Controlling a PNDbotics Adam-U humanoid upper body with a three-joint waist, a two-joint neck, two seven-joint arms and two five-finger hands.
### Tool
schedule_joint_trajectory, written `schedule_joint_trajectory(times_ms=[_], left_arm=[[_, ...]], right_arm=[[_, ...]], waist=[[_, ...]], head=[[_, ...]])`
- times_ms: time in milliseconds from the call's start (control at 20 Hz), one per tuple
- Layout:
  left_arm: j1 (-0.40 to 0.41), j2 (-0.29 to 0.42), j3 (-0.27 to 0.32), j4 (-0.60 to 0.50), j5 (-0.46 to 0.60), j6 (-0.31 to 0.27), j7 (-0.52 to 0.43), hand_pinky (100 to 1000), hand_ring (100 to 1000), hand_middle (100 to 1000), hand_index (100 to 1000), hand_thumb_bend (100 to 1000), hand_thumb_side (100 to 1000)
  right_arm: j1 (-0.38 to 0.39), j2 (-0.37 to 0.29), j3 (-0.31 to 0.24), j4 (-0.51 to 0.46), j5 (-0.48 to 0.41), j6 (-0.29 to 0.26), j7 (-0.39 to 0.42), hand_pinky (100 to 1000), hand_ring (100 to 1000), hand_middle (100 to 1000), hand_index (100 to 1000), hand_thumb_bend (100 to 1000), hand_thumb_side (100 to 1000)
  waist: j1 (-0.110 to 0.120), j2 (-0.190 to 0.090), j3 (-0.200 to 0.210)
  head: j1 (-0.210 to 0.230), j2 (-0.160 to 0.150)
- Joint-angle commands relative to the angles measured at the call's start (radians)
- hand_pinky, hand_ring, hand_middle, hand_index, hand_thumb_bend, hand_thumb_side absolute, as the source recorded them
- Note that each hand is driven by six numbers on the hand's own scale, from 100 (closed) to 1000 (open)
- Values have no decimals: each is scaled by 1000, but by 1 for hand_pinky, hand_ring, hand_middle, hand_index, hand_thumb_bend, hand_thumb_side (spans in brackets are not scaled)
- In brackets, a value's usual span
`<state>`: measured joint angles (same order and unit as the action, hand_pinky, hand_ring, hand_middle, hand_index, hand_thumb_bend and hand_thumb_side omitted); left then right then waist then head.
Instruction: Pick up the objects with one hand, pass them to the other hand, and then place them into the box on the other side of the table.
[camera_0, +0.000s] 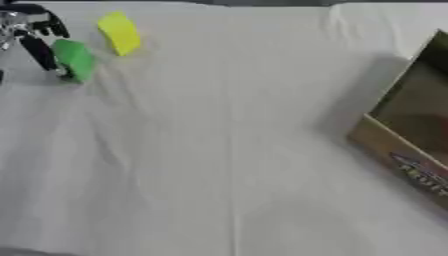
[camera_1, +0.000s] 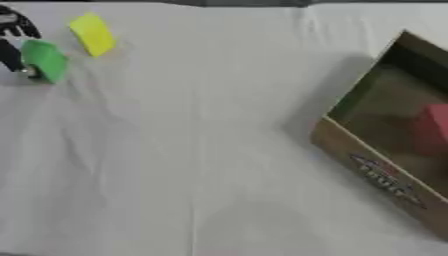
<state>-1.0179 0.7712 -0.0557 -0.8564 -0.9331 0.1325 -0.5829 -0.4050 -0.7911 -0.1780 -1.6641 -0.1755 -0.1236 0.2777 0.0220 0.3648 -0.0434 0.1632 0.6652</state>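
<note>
Nearest the camera lies bare white cloth (camera_0: 219, 200), wrinkled and unoccupied — a wide lane for carrying things across, as I judge it.

Further back on the right sits the cardboard box (camera_1: 367, 170), tilted askew with its open top facing up, so that it can be dropped into from above; a red block (camera_1: 433, 127) already lies inside it, well apart from the working fingers (camera_0: 39, 50).

At the far left the left hand (camera_0: 31, 30) has its dark fingers curled against the green block (camera_0: 73, 60), apparently closing on it to begin the pick; whether the block is lifted off the cloth I cannot tell. Just beyond the fingers, on the box side, lies the yellow block (camera_0: 119, 33) — near the green one, not touching it, close to the table's far edge. The right hand does not show.
</note>
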Motion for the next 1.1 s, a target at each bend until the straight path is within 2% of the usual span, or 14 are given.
schedule_joint_trajectory(times_ms=[50, 450, 650, 800, 1100], left_arm=[[-23, 13, 9, 4, 6, -1, -1, 874, 862, 780, 793, 553, 100], [-33, 16, 5, -2, -25, 9, -64, 795, 791, 683, 769, 504, 100], [-37, 17, 2, -9, -36, 15, -79, 704, 684, 596, 728, 449, 100], [-37, 16, 2, -9, -36, 23, -82, 679, 631, 569, 707, 414, 100], [-35, 21, -3, -33, 2, 34, -65, 655, 588, 542, 690, 365, 100]], right_arm=[[-12, -20, -11, -5, 7, -4, 4, 1000, 707, 729, 829, 100, 761], [-6, -20, -12, 1, 12, -5, 8, 1000, 709, 730, 829, 100, 769], [-3, -21, -11, 5, 12, -7, 9, 1000, 709, 731, 829, 100, 767], [-3, -23, -10, 6, 10, -9, 10, 1000, 710, 731, 830, 100, 769], [1, -27, -10, 8, 5, -12, 10, 1000, 710, 732, 830, 100, 755]], waist=[[-4, 1, -4], [-3, -3, 2], [-4, -9, 5], [-4, -13, 5], [-6, -25, 9]], head=[[3, -12], [5, -1], [6, 3], [6, 4], [3, 15]])
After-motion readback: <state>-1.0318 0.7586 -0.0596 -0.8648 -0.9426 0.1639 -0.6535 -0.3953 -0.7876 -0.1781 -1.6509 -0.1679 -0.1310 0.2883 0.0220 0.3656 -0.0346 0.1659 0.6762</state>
